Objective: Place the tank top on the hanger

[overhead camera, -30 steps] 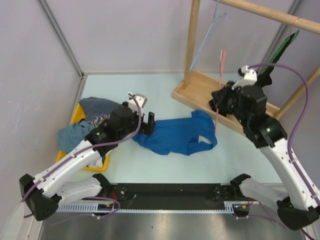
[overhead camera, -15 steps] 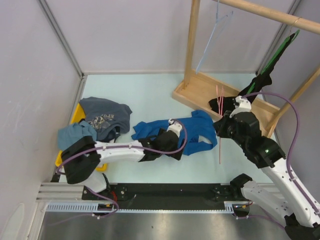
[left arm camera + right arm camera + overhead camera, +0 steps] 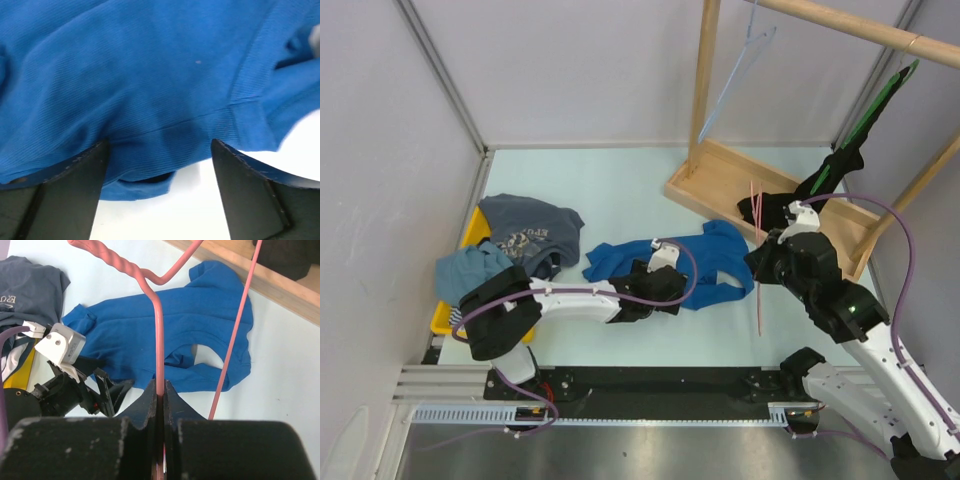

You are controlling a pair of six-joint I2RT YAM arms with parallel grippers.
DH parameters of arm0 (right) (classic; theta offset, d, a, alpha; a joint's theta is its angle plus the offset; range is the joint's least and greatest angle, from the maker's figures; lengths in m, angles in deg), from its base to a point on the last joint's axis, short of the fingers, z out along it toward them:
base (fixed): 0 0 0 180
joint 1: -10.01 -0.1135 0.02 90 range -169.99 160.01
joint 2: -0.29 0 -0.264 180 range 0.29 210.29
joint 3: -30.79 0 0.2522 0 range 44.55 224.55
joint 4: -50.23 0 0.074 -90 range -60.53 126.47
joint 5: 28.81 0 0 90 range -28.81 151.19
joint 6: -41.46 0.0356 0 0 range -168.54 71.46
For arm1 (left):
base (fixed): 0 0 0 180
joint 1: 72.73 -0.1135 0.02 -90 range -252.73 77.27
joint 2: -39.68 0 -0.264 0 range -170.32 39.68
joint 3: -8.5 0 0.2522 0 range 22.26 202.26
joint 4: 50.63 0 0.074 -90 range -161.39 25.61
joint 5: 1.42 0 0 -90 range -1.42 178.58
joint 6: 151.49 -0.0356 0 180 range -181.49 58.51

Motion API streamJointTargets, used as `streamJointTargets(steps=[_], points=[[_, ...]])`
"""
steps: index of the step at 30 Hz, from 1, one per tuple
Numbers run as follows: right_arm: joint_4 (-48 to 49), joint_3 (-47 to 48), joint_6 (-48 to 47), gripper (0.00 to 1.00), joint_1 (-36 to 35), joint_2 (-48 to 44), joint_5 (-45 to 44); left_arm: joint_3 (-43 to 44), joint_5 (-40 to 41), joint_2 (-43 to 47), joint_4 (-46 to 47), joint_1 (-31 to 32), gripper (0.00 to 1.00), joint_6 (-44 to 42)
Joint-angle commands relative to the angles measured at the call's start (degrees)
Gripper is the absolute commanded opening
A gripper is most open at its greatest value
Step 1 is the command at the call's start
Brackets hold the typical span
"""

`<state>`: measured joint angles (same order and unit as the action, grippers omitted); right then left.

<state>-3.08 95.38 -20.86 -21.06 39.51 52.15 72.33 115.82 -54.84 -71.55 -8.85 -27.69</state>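
A pale, smooth table [image 3: 620, 180] is seen, with a wooden rack [image 3: 705, 100] of round posts standing at its far right. The tank top [image 3: 720, 250], of finely ribbed royal-blue fabric, is spread rumpled at the table's middle, strap loops toward the right. Bare surface lies open beyond it and along its near edge. The hanger [image 3: 158, 340], thin pink wire with a twisted neck, is clamped tightly in the right gripper [image 3: 160, 390], just beside the strap end. The left gripper [image 3: 157, 150] is spread wide over the stitched hem, which is flanked by its dark fingers [image 3: 65, 190].
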Motion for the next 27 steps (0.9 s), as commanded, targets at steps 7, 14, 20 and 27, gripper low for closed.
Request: streamJointTargets(steps=[7,14,20,27], points=[[5.27,-0.99,0.53,0.0,-0.31,1.38,2.88,-0.4,13.09,-1.73,-6.64,-0.24,0.24,-0.75],[7.64,-2.57,0.09,0.0,-0.31,2.09,6.74,-5.5,6.33,2.84,0.38,-8.57,0.0,-7.32],[10.1,-5.12,0.44,0.0,-0.4,3.14,10.69,-1.21,3.09,4.87,4.61,-19.46,0.0,-18.15],[11.95,-7.67,-0.34,0.0,-0.75,2.97,16.07,5.57,2.64,4.78,0.14,-24.33,0.83,-23.17]])
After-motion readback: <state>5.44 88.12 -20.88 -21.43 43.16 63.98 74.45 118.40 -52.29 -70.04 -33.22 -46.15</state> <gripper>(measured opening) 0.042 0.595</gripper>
